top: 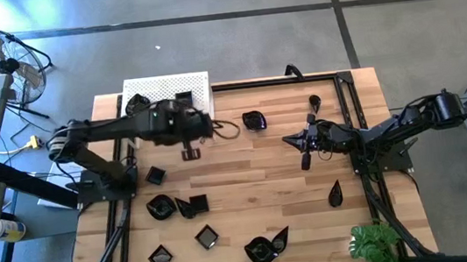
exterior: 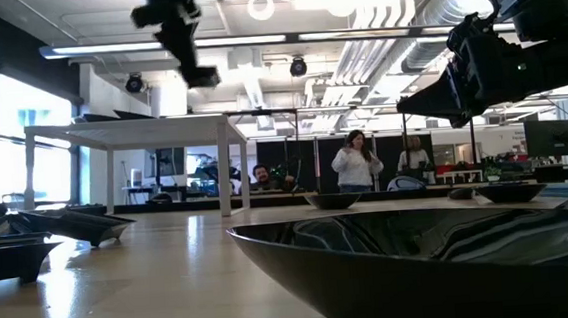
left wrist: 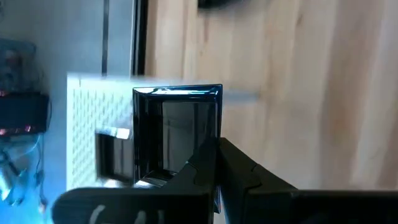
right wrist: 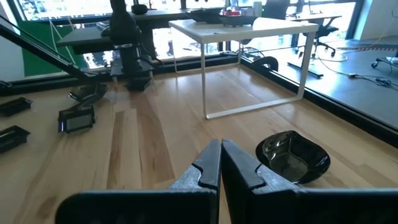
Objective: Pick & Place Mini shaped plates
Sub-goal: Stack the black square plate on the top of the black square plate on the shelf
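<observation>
Over the back-left part of the counter (top: 256, 177), seen from above, the left pincer (top: 190, 153) hangs clamped on a square plate (top: 190, 153), just in front of the white perforated stand (top: 167, 89). Two more dark dishes lie on that stand, behind the pincer. Nearer the front edge, below and left of this pincer, lie further plates: a small square one (top: 155, 175), a group of three close together, two more squares (top: 206, 236) and a leaf-shaped dish (top: 266, 248). The right pincer (top: 306, 160) is closed and empty, well apart to the right; a wavy round plate (top: 254, 121) lies between the two pincers, toward the back, and a teardrop dish (top: 335, 194) lies in front of the right one.

In the low view, the left pincer (exterior: 196, 70) hangs high above the counter, and a large glossy dish (exterior: 421, 255) fills the foreground beneath it. People stand in the room beyond.

In the left wrist view, the fingers (left wrist: 205, 165) are closed on the rim of the square plate (left wrist: 177, 134), which stands on edge against them, with the stand (left wrist: 93, 134) just behind it.

In the right wrist view, the right pincer (right wrist: 220, 155) shows its fingertips pressed together with nothing between, and the wavy round plate (right wrist: 292, 155) lies just beside them.
</observation>
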